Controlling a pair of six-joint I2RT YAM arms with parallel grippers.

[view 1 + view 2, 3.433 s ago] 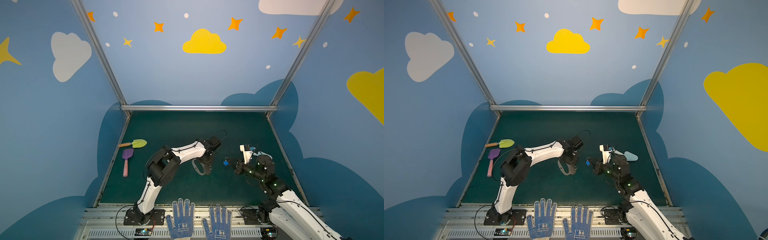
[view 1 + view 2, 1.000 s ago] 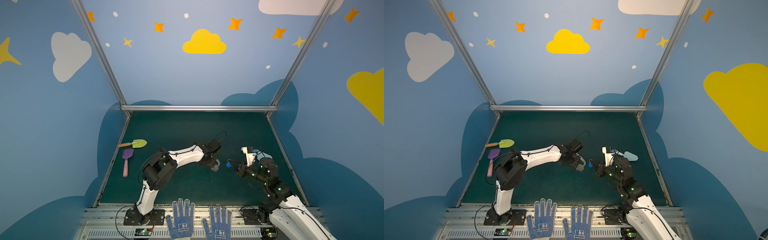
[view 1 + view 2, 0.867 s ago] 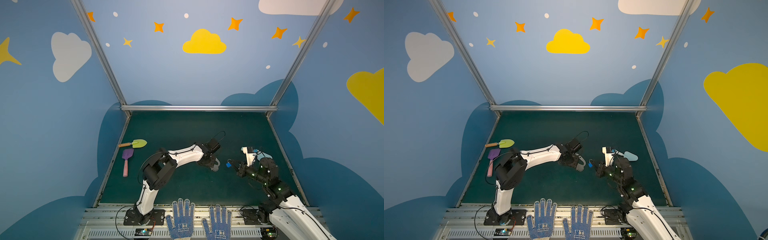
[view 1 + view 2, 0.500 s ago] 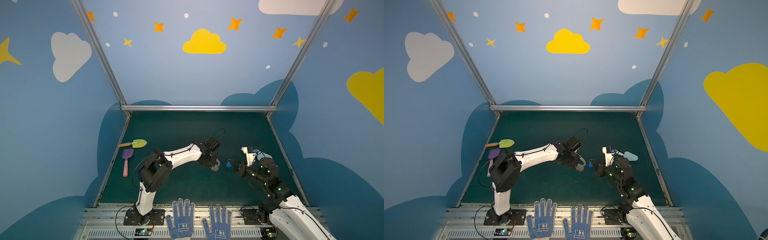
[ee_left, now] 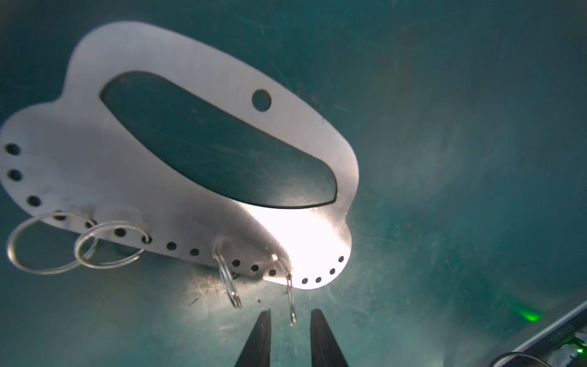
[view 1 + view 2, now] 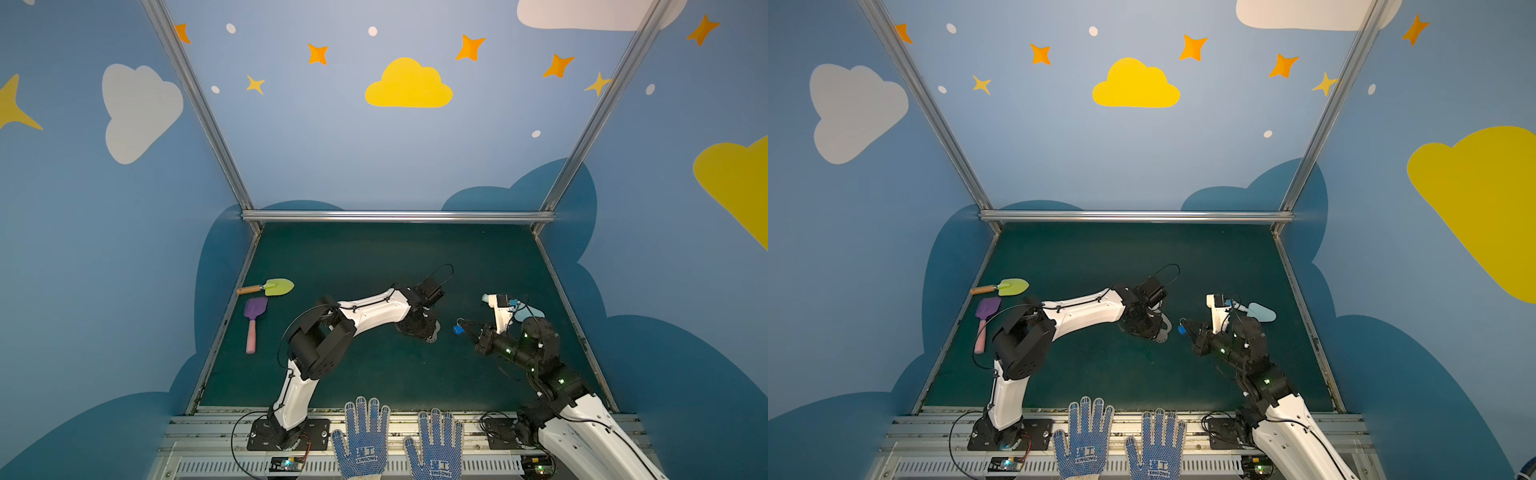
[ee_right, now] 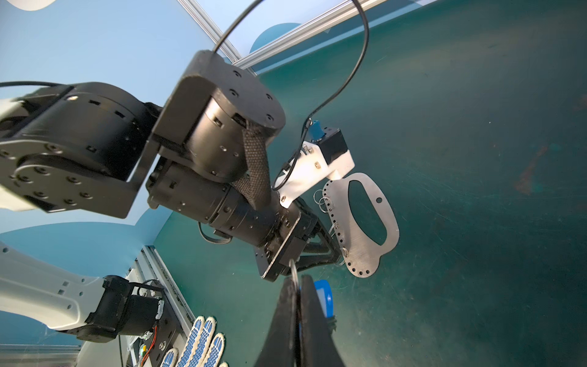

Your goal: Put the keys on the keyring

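Observation:
The keyring [image 5: 73, 178], a flat grey plate with an oval cutout, lies on the green mat with several wire rings along its holed edge. It also shows in both top views [image 6: 431, 336] [image 6: 1163, 329] and in the right wrist view [image 7: 362, 257]. My left gripper [image 5: 291, 317] is low at that edge, its jaws a little apart, with the end of one wire ring [image 5: 290, 298] between the tips. Just to the right, above the mat, my right gripper [image 7: 298, 281] [image 6: 464, 326] is shut on the keys; their blue tag [image 7: 324, 298] [image 6: 458, 330] [image 6: 1182, 330] sits beside the fingers.
A green toy spade [image 6: 278, 286] and a purple one [image 6: 254, 316] lie at the left edge of the mat. A pale blue spade [image 6: 530, 312] lies behind the right arm. Two blue-dotted gloves [image 6: 365, 436] rest on the front rail.
The plate has shifted a little to the right and now lies flat under the left gripper. The left elbow has barely moved. The right gripper with the keys has barely moved.

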